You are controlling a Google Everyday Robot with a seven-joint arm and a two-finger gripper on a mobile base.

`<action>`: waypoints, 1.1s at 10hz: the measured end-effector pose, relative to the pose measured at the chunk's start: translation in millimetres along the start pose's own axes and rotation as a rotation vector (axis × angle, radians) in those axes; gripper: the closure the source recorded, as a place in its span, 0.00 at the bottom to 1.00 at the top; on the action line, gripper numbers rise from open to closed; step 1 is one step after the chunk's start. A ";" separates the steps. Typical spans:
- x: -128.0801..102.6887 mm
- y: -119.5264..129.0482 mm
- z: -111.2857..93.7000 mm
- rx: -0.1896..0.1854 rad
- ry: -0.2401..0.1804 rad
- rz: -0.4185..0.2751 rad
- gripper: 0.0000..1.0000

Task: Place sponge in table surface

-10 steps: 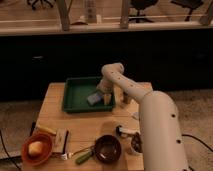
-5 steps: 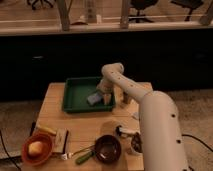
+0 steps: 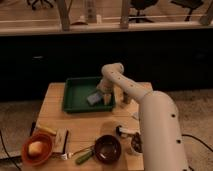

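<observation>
The blue-grey sponge (image 3: 94, 98) lies in the right part of the dark green tray (image 3: 77, 93) at the back of the tan wooden table (image 3: 87, 122). My gripper (image 3: 106, 94) reaches down from the white arm (image 3: 150, 115) into the tray, right next to the sponge on its right side. I cannot tell whether it touches the sponge.
An orange bowl (image 3: 29, 158) holding a yellow lump (image 3: 35, 148) sits at the front left. A pale block with a dark edge (image 3: 61, 141) lies beside it. A dark bowl (image 3: 107, 148) and a green-handled utensil (image 3: 84, 157) are at the front middle. Small objects (image 3: 126, 131) lie by the arm.
</observation>
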 end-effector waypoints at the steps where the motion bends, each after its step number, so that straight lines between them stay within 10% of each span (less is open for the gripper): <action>1: 0.0 0.0 0.0 0.000 0.000 0.000 0.20; 11: -12.8 -2.0 -1.2 -0.027 0.010 -0.008 0.20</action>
